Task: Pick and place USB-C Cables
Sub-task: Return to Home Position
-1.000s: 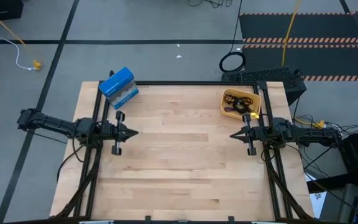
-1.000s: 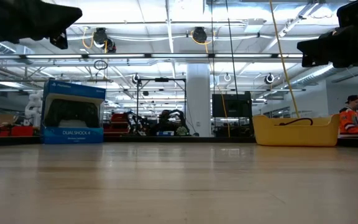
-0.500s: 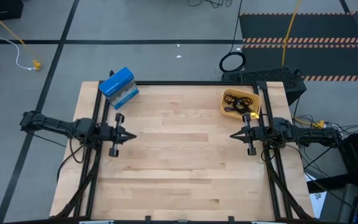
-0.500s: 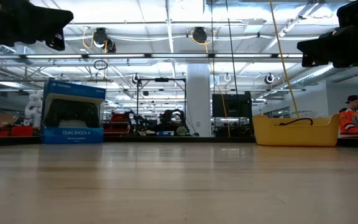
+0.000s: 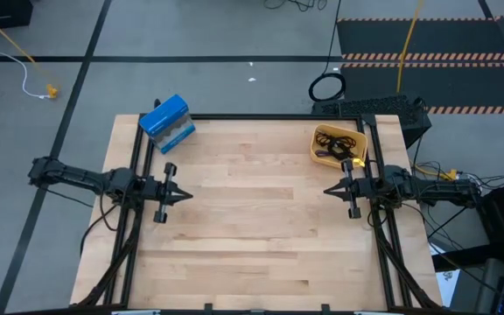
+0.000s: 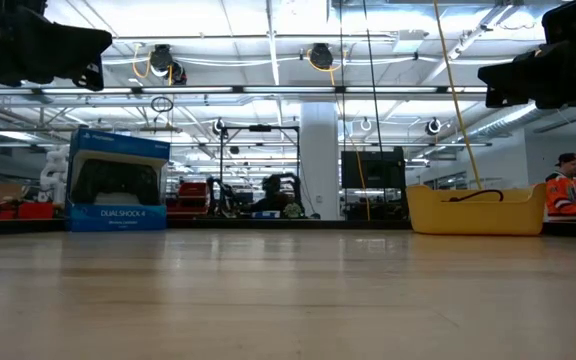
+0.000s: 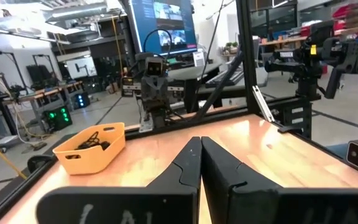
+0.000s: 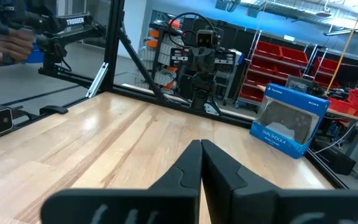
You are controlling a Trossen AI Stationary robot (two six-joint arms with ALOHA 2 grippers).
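Inside yellow bin (image 5: 316, 147), bench (image 5: 252, 227) right rear corner: USB-C Cables (image 5: 332, 143), likely light, floppy, tangle-prone; pinch across coil bundle. Left end effector (image 5: 187, 193), right end effector (image 5: 327, 190) clenched, empty, over bench sides.

high: overhead, straight down, whole desk (image 5: 252, 236) | low: desk-top level, facing the room | wrists: low, close, facing each other across desk | shared: yellow bin (image 6: 473, 218), blue box (image 6: 118, 190)

2 slim black jointed arms (image 5: 77, 178) trail black cables (image 5: 92, 232); left pincer (image 5: 187, 194) and right pincer (image 5: 326, 190) taper to points.
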